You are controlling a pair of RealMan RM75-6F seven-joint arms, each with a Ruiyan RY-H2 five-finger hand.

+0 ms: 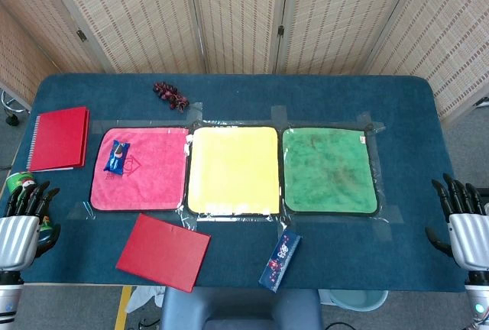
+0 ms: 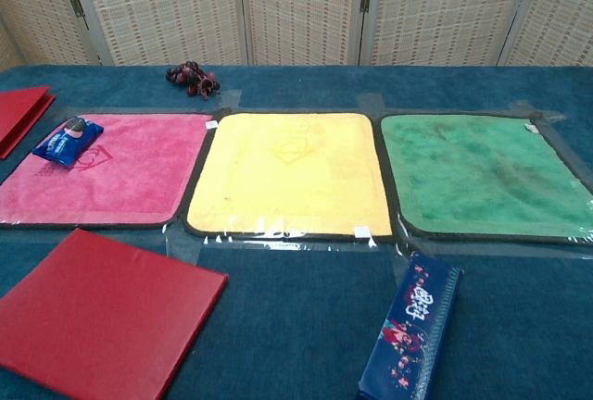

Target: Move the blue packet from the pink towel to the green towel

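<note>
The left robot hand [image 1: 25, 215] hangs off the near left corner of the blue-covered table [image 1: 229, 97], fingers spread and holding nothing. The right robot hand [image 1: 462, 219] sits off the near right corner, its dark fingers likewise apart and empty; both show only in the head view. Just by the left robot hand a green object [image 1: 17, 181] peeks out, too hidden to identify. On the table's left edge lies a red spiral notebook [image 1: 59, 138], and a red folder [image 1: 163, 251] rests tilted near the front edge. Beside it, toward the centre front, lies a long dark blue box [image 1: 280, 260] with a printed pattern. Three towels sit taped in a row: the pink towel [image 1: 145, 171] on the left, a yellow towel [image 1: 233, 169] in the middle and the green towel [image 1: 330, 169] on the right. The blue packet [image 1: 116, 157] lies on the pink towel near its far left corner, well apart from the green towel. A dark red bunch [image 1: 170, 95], perhaps grapes, lies beyond the towels.
</note>
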